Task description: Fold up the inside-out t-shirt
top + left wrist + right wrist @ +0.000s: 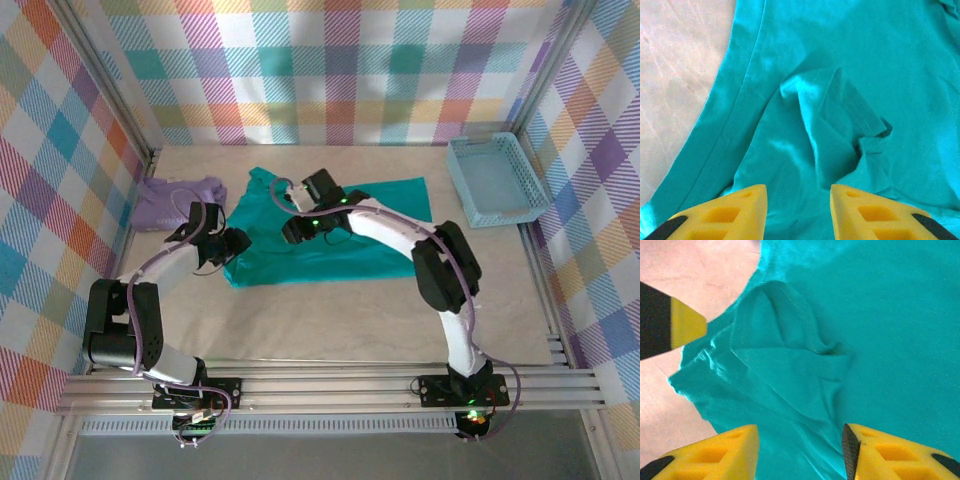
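Your plain teal-green cotton t-shirt (395,195) lies spread across the middle of the pale table (330,320), with a puckered ridge of fabric near its left edge. The left gripper (797,205) hangs over that ridge, its yellow fingers partly open with nothing between them. The right gripper (800,450) is also partly open and empty, low above a folded flap at the shirt's edge.

Watch the crowding: a yellow-and-black fingertip (685,325) of the left gripper shows in the right wrist view, so the two are near each other and could knock together if both close on the same spot. A pinch on the raised pucker alone would probably take a single layer, and the pull would then bunch the cloth rather than fold it.

Your count: one teal shirt, one crumpled lavender garment (175,200) — near the shirt's left side, easy to snag — one light blue plastic basket (497,180), and two grippers.
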Robot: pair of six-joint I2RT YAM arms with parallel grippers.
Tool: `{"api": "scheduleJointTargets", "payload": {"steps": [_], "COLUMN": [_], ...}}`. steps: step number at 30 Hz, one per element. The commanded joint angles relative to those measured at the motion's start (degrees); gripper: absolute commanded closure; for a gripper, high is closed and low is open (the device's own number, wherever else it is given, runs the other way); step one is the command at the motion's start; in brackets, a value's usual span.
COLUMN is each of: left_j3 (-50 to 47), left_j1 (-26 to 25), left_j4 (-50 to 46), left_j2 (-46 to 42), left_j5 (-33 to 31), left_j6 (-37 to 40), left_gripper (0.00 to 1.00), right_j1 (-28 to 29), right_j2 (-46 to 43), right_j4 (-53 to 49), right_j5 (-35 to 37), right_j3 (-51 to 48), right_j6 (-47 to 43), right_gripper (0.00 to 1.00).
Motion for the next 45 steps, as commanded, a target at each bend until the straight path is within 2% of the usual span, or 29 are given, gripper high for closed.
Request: {"api": "scheduleJointTargets", "payload": {"steps": [1,7,14,17,22,26,29,34,39,42,45], "left_j3": [3.6,9.6,13.7,15.1,17.1,18.3,19.0,20.1,20.0,20.0,20.0], "left_j1": [0.6,0.6,0.5,0.5,0.5,0.5,0.6,0.5,0.5,0.5,0.6], "left_j4": [0.0,0.7,1.1,0.7,0.3,-0.2,-0.4,-1.2,-1.4,-1.4,-1.5], "left_j2": [4.2,11.0,16.4,18.0,19.7,20.6,21.0,21.1,21.1,21.1,21.1], "left_j5": [-0.7,-0.1,0.9,0.6,0.4,0.1,0.3,0.4,0.6,0.6,0.6], "left_j6": [-0.3,-0.6,-0.6,-0.1,0.4,0.8,0.8,1.2,1.4,1.5,1.5], "left_gripper": [0.64,0.66,0.72,0.76,0.88,0.93,0.95,0.97,0.97,0.97,0.97], "right_j1": [0.4,0.6,0.7,0.6,0.6,0.3,-0.2,-1.1,-1.7,-1.5,-1.3], "right_j2": [6.7,15.6,17.0,17.4,17.4,16.9,15.9,12.5,10.7,11.8,12.7], "right_j4": [-0.4,-6.2,-7.6,-7.8,-7.2,-6.8,-5.4,-1.1,2.1,0.7,0.5], "right_j5": [2.7,3.9,6.3,6.4,6.2,5.8,5.7,5.6,2.5,1.4,0.4], "right_j3": [7.3,17.3,18.3,18.6,18.6,18.5,17.2,12.6,9.7,10.6,10.9], "right_j6": [4.8,6.2,5.2,5.0,4.6,4.6,5.2,6.9,7.3,7.0,6.9], "right_gripper": [0.52,0.55,0.61,0.70,0.87,0.97,1.00,1.00,0.99,0.80,0.69]}}
